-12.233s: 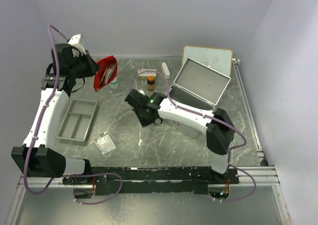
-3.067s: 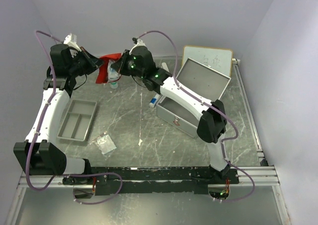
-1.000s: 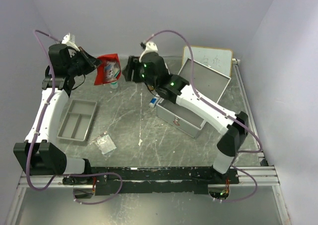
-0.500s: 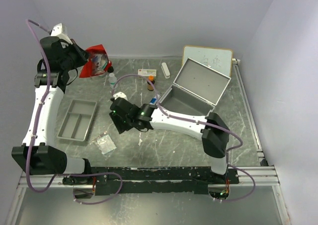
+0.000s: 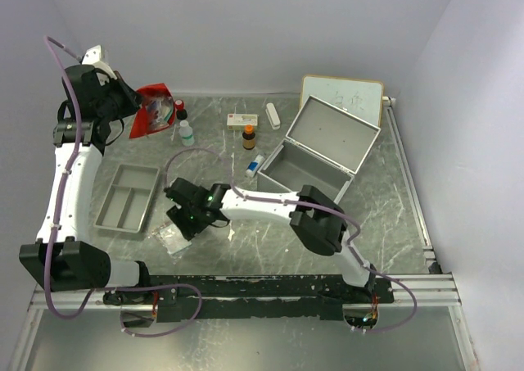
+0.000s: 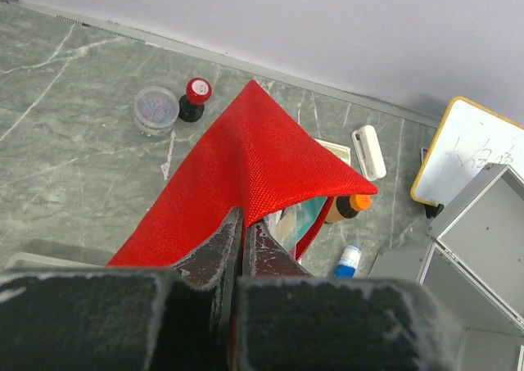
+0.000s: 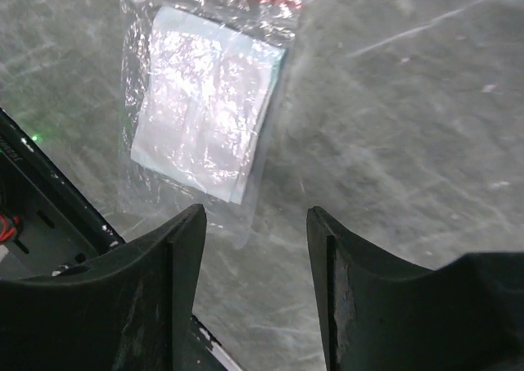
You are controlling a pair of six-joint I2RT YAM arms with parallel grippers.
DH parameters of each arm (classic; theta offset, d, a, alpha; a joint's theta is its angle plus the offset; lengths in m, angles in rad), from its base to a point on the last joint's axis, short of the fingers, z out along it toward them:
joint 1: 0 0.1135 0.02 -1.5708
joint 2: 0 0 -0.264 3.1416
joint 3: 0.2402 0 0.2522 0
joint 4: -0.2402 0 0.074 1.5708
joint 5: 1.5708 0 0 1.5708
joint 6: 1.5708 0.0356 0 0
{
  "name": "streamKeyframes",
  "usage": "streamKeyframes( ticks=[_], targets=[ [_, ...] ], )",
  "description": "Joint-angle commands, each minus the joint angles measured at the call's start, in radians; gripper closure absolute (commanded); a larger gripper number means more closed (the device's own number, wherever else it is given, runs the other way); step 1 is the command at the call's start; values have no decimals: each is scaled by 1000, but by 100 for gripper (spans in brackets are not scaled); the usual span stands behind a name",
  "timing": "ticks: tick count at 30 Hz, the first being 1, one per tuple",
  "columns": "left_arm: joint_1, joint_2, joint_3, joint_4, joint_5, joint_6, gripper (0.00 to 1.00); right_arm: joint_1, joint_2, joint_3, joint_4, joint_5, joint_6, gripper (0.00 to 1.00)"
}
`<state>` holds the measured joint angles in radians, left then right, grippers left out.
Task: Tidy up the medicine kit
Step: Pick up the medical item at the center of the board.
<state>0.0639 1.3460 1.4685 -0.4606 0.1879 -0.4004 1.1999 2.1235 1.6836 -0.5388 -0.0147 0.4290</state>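
My left gripper (image 6: 243, 223) is shut on the edge of a red zip pouch (image 6: 246, 158) and holds it up at the back left (image 5: 151, 110); packets show inside its open mouth. My right gripper (image 7: 255, 219) is open and hangs low over the table, just short of a clear plastic bag (image 7: 205, 117) holding a white pad. That bag (image 5: 169, 238) lies near the front left, with the right gripper (image 5: 187, 215) beside it. An open grey metal box (image 5: 315, 154) stands at the right.
A grey divided tray (image 5: 127, 195) lies at the left. Along the back are a red-capped bottle (image 6: 196, 92), a round clip tub (image 6: 155, 109), a white bottle (image 5: 187, 133), an amber bottle (image 5: 249, 136), a small carton (image 5: 241, 119), a blue tube (image 5: 254, 166) and a whiteboard (image 5: 342, 92).
My right arm has swung from the back, near the pouch, down to the front left, over the plastic bag. The left arm has drawn the pouch a little left.
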Motion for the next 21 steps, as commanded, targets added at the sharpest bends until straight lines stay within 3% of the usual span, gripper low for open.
streamKeyframes(
  ticks=[1,21],
  targets=[
    [5,-27,10,13,32,1,93,22,56,54,10,-56,-24,47],
    [5,-29,3,11,59,-7,93,26,179,172,-4,-75,10,51]
  ],
)
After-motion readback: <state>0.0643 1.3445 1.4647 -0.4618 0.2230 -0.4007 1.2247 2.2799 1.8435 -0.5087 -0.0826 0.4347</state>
